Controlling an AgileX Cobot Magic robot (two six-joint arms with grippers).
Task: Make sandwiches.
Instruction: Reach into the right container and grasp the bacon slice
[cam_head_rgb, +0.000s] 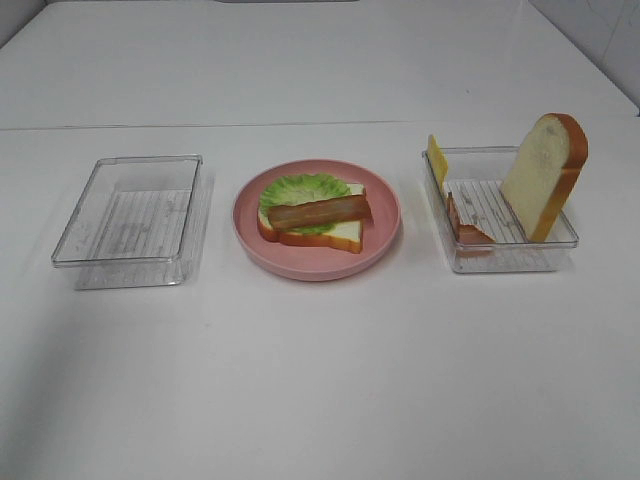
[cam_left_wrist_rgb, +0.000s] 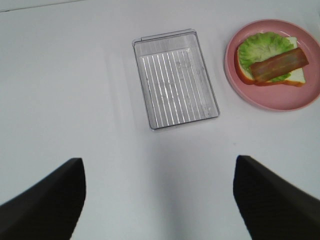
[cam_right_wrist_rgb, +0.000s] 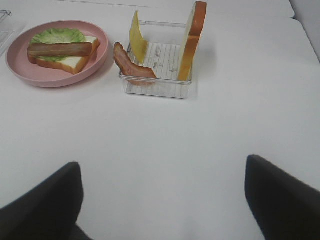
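Observation:
On the round pink plate (cam_head_rgb: 385, 225) lies a white bread slice (cam_head_rgb: 340, 233) with a frilly green lettuce leaf (cam_head_rgb: 300, 188) and one reddish-brown bacon strip (cam_head_rgb: 318, 212) on top. The right clear tray (cam_head_rgb: 500, 255) holds the second bread slice (cam_head_rgb: 540, 175) standing upright, a yellow cheese slice (cam_head_rgb: 437, 158) leaning at its far left corner, and another bacon strip (cam_head_rgb: 462, 228) hanging over its left wall. My left gripper (cam_left_wrist_rgb: 160, 200) is open and empty, above the table short of the left tray (cam_left_wrist_rgb: 175, 80). My right gripper (cam_right_wrist_rgb: 162, 200) is open and empty, short of the right tray (cam_right_wrist_rgb: 157, 90).
The left clear tray (cam_head_rgb: 130, 215) has nothing in it and stands left of the plate. Neither arm shows in the exterior high view. The white table stretches wide in front of the trays and plate.

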